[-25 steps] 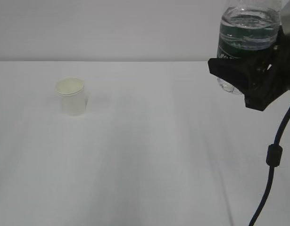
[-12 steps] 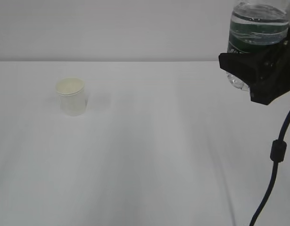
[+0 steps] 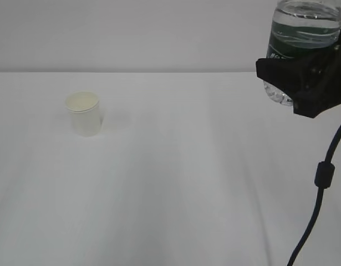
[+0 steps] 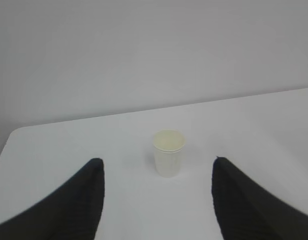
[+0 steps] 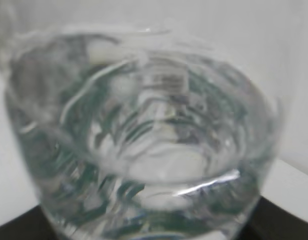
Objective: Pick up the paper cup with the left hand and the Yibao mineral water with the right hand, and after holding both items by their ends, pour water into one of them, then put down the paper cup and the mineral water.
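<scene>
Yibao mineral water (image 3: 299,39) is being carried up-right, clamped low in the right hand (image 3: 303,83). Left hand (image 4: 159,200) is being held open, empty. Paper cup (image 3: 84,113) is standing on table (image 3: 176,194); light, crushable, best gripped mid-wall.

Paper cup (image 4: 169,153): small, white, upright on the tabletop, cream inside visible, standing alone near the middle of the view.
Tabletop (image 4: 264,120): plain white, its far edge meeting a pale grey wall.
Left hand (image 4: 158,200): two black fingers (image 4: 73,205) rise from the bottom corners, jaws spread wide, nothing between them; the cup stands beyond, untouched.
</scene>
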`<state>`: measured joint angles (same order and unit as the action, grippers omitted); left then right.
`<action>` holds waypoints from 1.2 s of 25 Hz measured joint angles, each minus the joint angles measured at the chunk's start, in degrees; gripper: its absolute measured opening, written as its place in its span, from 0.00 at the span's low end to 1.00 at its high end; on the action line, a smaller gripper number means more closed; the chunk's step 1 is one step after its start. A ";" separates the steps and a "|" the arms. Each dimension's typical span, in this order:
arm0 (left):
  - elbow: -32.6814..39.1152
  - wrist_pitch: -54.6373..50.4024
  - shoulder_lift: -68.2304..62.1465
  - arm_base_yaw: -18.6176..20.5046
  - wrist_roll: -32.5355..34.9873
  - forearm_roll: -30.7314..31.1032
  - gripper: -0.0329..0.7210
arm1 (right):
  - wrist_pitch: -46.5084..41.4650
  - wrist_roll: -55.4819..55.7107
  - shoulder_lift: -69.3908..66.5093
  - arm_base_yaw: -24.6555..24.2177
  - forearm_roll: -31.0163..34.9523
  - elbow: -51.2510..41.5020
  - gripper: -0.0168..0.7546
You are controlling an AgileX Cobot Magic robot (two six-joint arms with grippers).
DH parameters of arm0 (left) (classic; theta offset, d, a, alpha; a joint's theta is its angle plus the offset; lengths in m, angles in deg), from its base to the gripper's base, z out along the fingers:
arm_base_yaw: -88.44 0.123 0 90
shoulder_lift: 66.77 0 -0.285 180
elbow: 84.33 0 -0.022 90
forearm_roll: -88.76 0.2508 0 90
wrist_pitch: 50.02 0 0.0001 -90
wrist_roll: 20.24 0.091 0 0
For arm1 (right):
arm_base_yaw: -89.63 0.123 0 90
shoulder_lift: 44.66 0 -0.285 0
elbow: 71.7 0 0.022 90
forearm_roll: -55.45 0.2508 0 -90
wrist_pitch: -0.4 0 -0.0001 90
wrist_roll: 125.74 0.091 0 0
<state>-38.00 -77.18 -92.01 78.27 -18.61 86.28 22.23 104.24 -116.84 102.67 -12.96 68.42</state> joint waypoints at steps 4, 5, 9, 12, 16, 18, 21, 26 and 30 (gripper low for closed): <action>0.00 0.00 0.00 0.00 0.00 -0.10 0.68 | 0.09 2.33 0.00 0.00 0.09 0.00 0.57; 0.00 0.00 0.00 0.00 0.00 -0.10 0.68 | 0.09 2.88 0.00 0.00 0.24 0.00 0.57; 0.00 0.00 0.00 0.00 0.00 -0.10 0.68 | -0.62 4.14 0.00 0.00 0.74 0.00 0.57; 0.00 0.00 0.00 0.00 0.00 -0.10 0.68 | -1.89 4.26 0.00 0.00 0.86 0.00 0.57; 0.00 0.00 0.00 0.00 0.00 -0.10 0.67 | -2.34 4.49 0.00 -1.42 1.21 -0.22 0.57; 0.00 0.00 0.00 0.00 0.00 -0.10 0.67 | -1.61 4.49 0.00 -3.65 1.56 -0.90 0.57; 0.00 0.00 0.00 0.00 0.00 -0.10 0.67 | 0.23 4.69 0.00 -7.05 1.69 -2.65 0.57; 0.00 0.00 0.00 0.00 0.00 -0.10 0.67 | 1.75 4.74 0.00 -10.65 1.77 -4.06 0.57; 0.00 0.00 0.00 0.00 0.00 -0.10 0.67 | 3.11 4.74 0.00 -13.01 1.77 -5.25 0.57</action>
<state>-38.00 -77.18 -92.01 78.27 -18.61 86.18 25.34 108.99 -116.84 89.67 -11.19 63.16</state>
